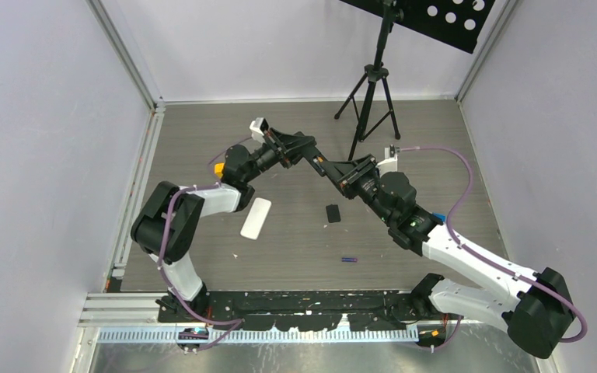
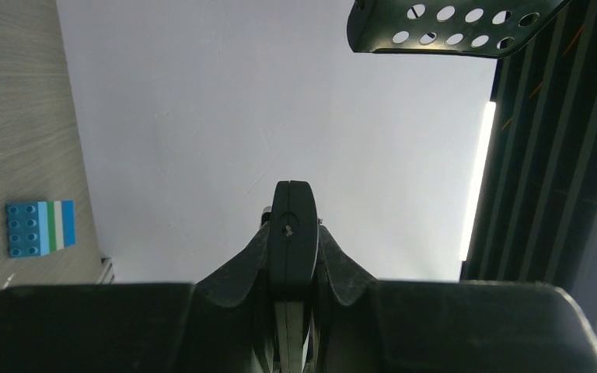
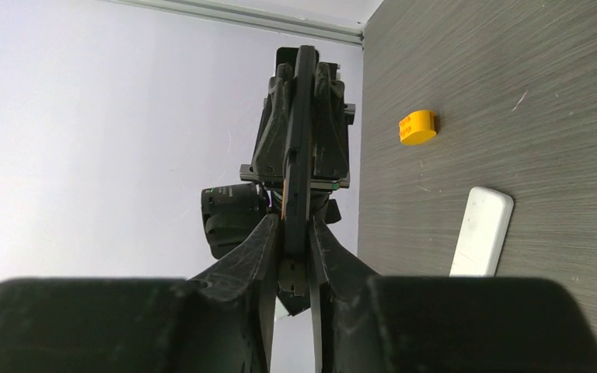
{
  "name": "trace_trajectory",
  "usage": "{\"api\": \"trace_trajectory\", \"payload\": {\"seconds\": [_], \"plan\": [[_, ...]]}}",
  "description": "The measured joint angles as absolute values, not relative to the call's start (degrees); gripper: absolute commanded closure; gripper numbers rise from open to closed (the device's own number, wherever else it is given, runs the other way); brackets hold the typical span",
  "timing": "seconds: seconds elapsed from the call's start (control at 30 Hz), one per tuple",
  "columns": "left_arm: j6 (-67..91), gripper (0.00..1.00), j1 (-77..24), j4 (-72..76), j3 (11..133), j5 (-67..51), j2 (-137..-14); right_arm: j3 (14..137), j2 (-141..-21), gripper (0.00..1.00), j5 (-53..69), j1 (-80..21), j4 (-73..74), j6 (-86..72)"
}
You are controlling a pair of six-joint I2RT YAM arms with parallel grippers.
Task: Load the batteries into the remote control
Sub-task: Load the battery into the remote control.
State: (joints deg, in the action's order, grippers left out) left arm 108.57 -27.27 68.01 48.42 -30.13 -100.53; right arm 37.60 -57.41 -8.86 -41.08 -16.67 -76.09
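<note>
We find both arms raised over the middle of the counter (image 1: 295,256), their ends meeting nose to nose. The left gripper (image 2: 292,237) is closed: its fingers (image 2: 241,264) clamp a thin black remote control (image 2: 294,206), which shows edge-on in both wrist views and is held clear of the counter. The right gripper (image 3: 295,233) meets the same remote control from the opposite end. Its fingers (image 3: 260,249) are drawn in against the two faces and touch at the tips, so we record it as gripping as well. One battery (image 1: 349,259), blue-purple, lies on its side on the counter, near the front edge, apart from both grippers and below the right arm in the top view. A small black rectangular piece (image 1: 333,213) lies flat on the counter further back from the battery. A white oblong bar (image 1: 256,218) lies to its left, beside the left arm. A yellow block (image 3: 417,128) sits on the counter beyond the white bar in the right wrist view. A blue, green and white brick (image 2: 40,228) shows in the left wrist view. A black tripod (image 1: 369,101) stands at the back of the counter.
</note>
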Motion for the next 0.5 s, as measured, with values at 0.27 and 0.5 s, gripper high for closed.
{"api": "trace_trajectory", "payload": {"seconds": [0.27, 0.5], "plan": [[103.9, 1.0, -27.2, 63.7, 47.5, -28.4, -95.5, 37.5, -57.4, 0.84, -7.8, -41.0, -18.1, -76.6], [97.2, 1.0, -27.3, 60.2, 46.9, -30.1, -92.1, 37.5, -57.4, 0.29, -7.4, -40.8, -14.7, -73.0]]}}
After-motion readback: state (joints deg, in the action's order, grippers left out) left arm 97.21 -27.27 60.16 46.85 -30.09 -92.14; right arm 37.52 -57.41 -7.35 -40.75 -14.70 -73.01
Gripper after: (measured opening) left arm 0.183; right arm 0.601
